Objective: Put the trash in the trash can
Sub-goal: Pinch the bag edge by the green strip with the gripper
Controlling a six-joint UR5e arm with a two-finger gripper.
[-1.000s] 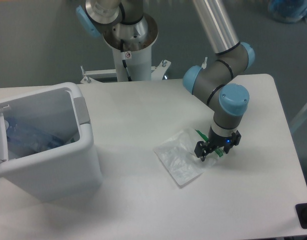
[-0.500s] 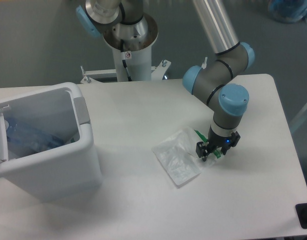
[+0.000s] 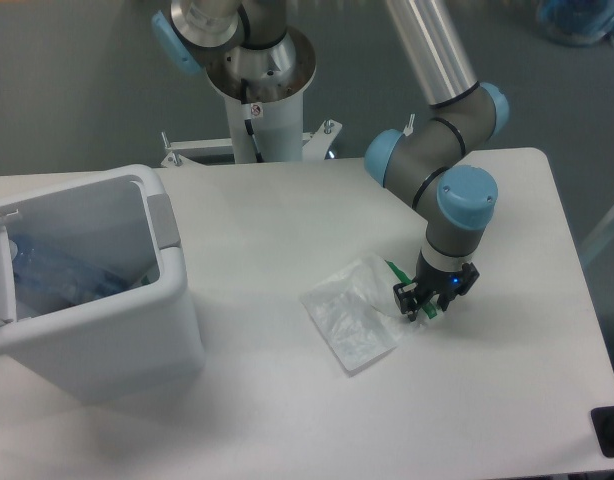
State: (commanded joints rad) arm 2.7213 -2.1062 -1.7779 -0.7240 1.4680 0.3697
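Gripper [image 3: 421,303] low over the bench [image 3: 287,220], toward its right edge, fingers clamped on the green-striped edge of the crinkled clear plastic bag [image 3: 349,318]. Rest of the bag lies on the bench, spreading left of the gripper. White trash can [image 3: 97,340] stands at the left edge, well apart from the bag. Inside it, bluish plastic shows, probably the crushed bottle [image 3: 47,275]; details unclear.
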